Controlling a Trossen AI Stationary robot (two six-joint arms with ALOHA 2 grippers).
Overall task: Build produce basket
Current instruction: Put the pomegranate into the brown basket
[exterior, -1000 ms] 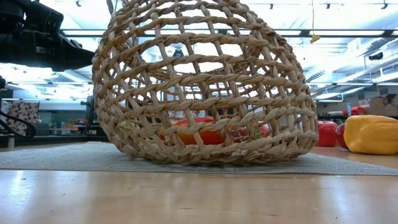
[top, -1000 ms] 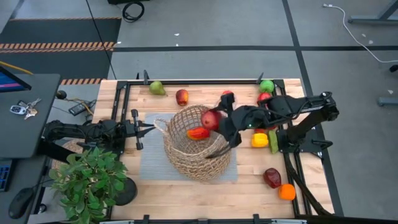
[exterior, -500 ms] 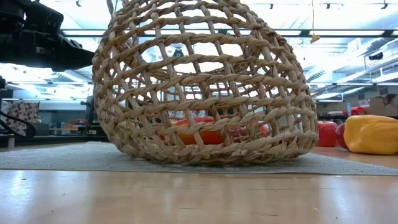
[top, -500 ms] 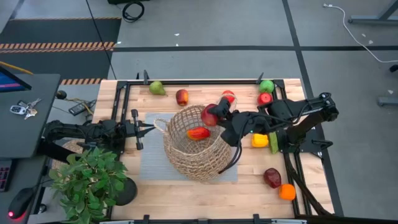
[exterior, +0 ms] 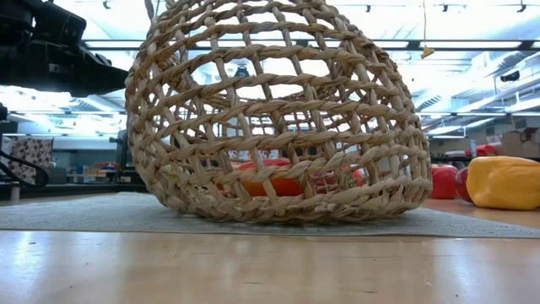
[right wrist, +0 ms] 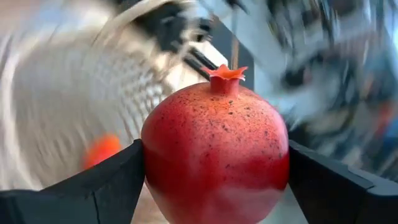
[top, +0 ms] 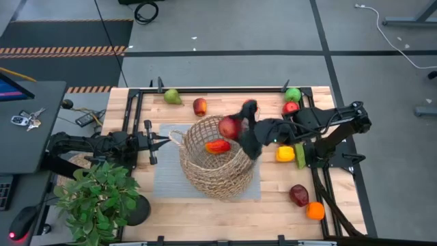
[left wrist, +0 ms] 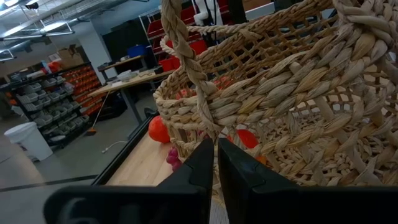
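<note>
Right gripper (top: 235, 130) clamps a dark red speckled pomegranate (right wrist: 215, 155) with a small orange crown, fingers (right wrist: 81, 186) pressed on both sides, held over the far right rim of the basket. Left gripper (left wrist: 214, 163) is pinched narrow on the thin loop handle (left wrist: 189, 68) at the basket's left side.

Largest: light wood table (top: 205, 205) with a black frame along its edges. Grey woven mat (top: 164, 171) lies at centre. On it sits the round open-weave tan wicker basket (top: 215, 164), upright, mouth up, gaps in the weave wide enough to see through. Inside at the bottom: an orange-red pepper (top: 218, 145). Low view shows that orange-red piece through the weave (exterior: 270, 181).

Potted green leafy plant (top: 99, 198) at the near left corner, just beside the left arm.

Loose produce: green pear (top: 172, 96) and red-yellow apple (top: 199, 106) along the far edge, apart from the basket. Green apple (top: 293, 94) and red apple (top: 291, 107) at the far right corner, close together. Yellow pepper (top: 285, 154) right of the basket under the right arm. Dark red piece (top: 299, 195) and orange (top: 315, 210) touching near the near right edge.

Open wood in front of the basket and between basket and far edge.
</note>
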